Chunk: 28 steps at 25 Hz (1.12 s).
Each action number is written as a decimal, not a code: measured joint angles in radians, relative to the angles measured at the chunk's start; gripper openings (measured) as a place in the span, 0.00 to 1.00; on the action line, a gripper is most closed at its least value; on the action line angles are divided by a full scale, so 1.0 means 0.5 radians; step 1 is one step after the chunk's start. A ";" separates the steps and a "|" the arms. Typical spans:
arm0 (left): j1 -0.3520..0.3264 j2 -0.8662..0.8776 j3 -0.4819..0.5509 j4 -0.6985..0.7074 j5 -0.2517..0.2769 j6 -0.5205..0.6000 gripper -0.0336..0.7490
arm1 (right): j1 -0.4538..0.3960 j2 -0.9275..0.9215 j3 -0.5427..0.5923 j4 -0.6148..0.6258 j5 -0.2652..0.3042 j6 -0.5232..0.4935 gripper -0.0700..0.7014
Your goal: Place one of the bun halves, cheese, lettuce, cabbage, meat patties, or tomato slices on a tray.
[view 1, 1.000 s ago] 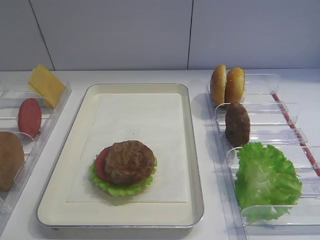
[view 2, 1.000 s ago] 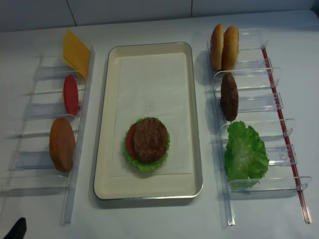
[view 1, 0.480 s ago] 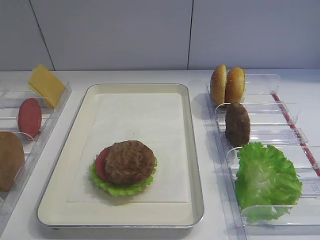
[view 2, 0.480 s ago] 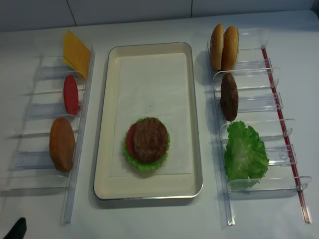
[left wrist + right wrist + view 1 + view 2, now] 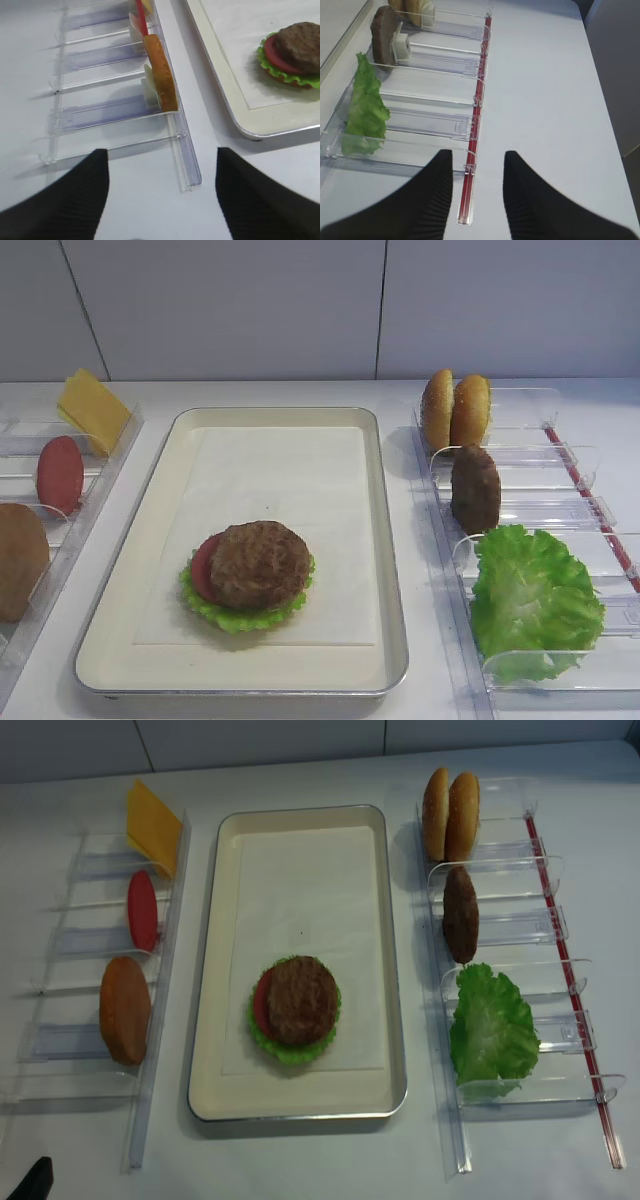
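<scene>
shiny metal tray [image 5: 392, 570], clear plastic racks [image 5: 560, 490]

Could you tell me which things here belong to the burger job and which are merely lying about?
Job:
tray
stack on it: lettuce, tomato, patty
spare buns
breaded patty on the left
spare patty
spare lettuce
cheese
tomato slice

Lying about:
clear racks
red strip
</scene>
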<state>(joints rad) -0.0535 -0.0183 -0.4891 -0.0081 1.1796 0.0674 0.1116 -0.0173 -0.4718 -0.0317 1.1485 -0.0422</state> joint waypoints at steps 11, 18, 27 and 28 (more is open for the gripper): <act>0.000 0.000 0.000 0.000 0.000 0.000 0.64 | 0.000 0.000 0.000 0.004 0.000 0.000 0.48; 0.000 0.000 0.000 0.000 0.000 0.000 0.64 | 0.000 0.000 0.000 0.004 0.000 0.000 0.48; 0.000 0.000 0.000 0.000 0.000 0.000 0.64 | 0.000 0.000 0.000 0.004 0.000 0.000 0.48; 0.000 0.000 0.000 0.000 0.000 0.000 0.64 | 0.000 0.000 0.000 0.004 0.000 0.000 0.48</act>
<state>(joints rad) -0.0535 -0.0183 -0.4891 -0.0081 1.1796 0.0674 0.1116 -0.0173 -0.4718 -0.0300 1.1485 -0.0424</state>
